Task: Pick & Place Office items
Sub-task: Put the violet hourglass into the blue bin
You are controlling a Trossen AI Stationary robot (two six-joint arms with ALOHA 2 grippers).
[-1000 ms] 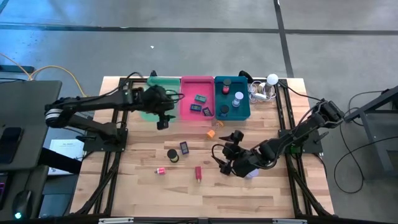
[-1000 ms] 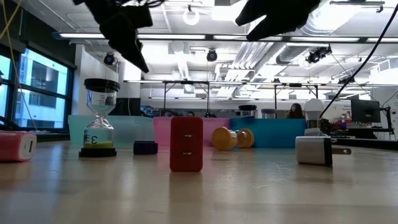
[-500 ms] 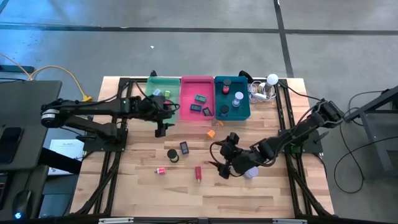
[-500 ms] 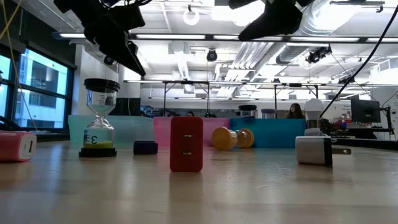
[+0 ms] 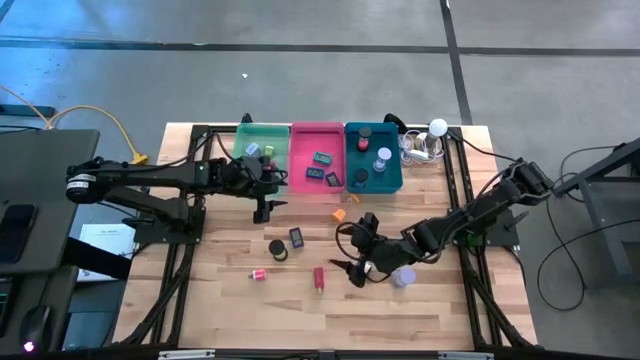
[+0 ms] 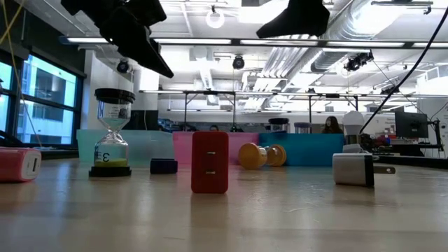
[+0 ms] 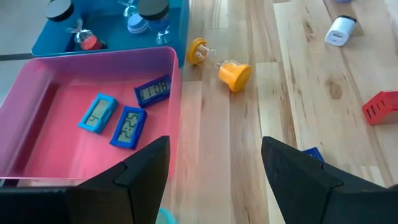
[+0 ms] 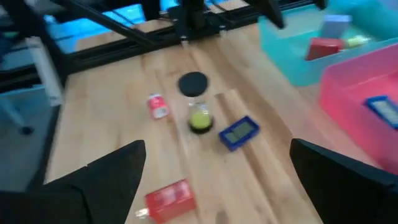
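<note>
Several small office items lie on the wooden table: a red charger block (image 5: 318, 279), a white charger (image 5: 403, 276), a blue timer (image 5: 296, 237), an hourglass with yellow-green sand (image 5: 277, 248) standing on its base, a small pink item (image 5: 259, 275), and an orange hourglass (image 5: 340, 213) lying on its side. My left gripper (image 5: 264, 210) hangs open above the table just near of the green and pink trays. My right gripper (image 5: 352, 270) hangs open between the red charger and the white charger. In the right wrist view, the red charger (image 8: 168, 199) lies ahead of the open fingers.
Three trays stand side by side along the far edge: green (image 5: 258, 135), pink (image 5: 299, 180) with blue timers (image 7: 127, 126) inside, teal (image 5: 396, 180) with small hourglasses. A white ball with cables (image 5: 437, 128) lies right of the teal tray. Bare wood lies along the near edge.
My right gripper has moved a little toward the table's left. My left gripper has drawn back from the trays' near edge toward the near side. No item has moved.
</note>
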